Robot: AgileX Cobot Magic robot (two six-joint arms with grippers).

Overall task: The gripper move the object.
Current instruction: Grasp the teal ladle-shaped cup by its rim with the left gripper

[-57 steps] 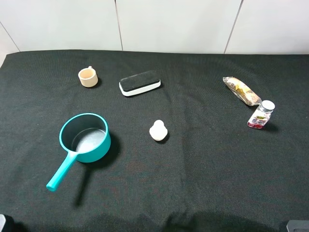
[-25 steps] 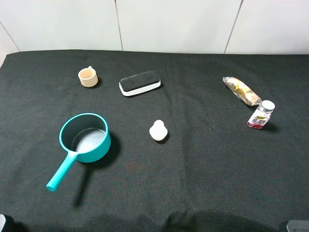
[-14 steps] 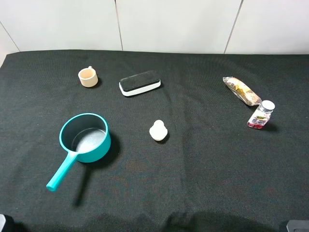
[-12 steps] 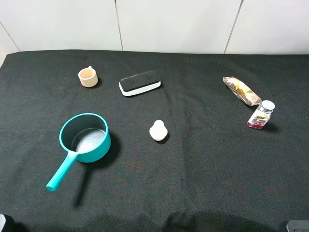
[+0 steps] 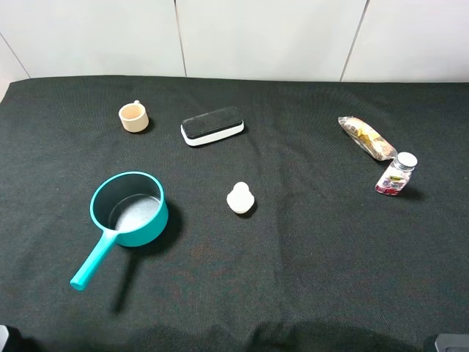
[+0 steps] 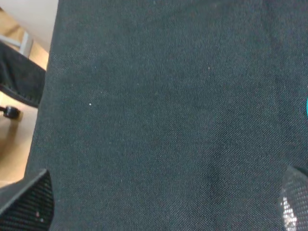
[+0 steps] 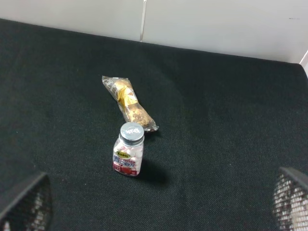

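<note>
The teal saucepan [image 5: 129, 208] stands on the black cloth at the left, dark inside, with its long handle [image 5: 91, 265] pointing toward the front left. A thin teal sliver of it shows at the edge of the left wrist view [image 6: 306, 107]. My left gripper [image 6: 159, 204] is open and empty over bare cloth near the table's left edge, apart from the pan. My right gripper [image 7: 159, 202] is open and empty, facing a small bottle [image 7: 128, 149]. In the exterior high view only small bits of the arms show at the bottom corners.
A beige cup [image 5: 134, 117] and a black-and-white eraser [image 5: 212, 125] lie at the back left. A small white object [image 5: 240, 198] sits in the middle. A wrapped snack [image 5: 366, 137] and the small bottle [image 5: 396, 174] are at the right. The table's left edge [image 6: 45, 86] is close to my left gripper.
</note>
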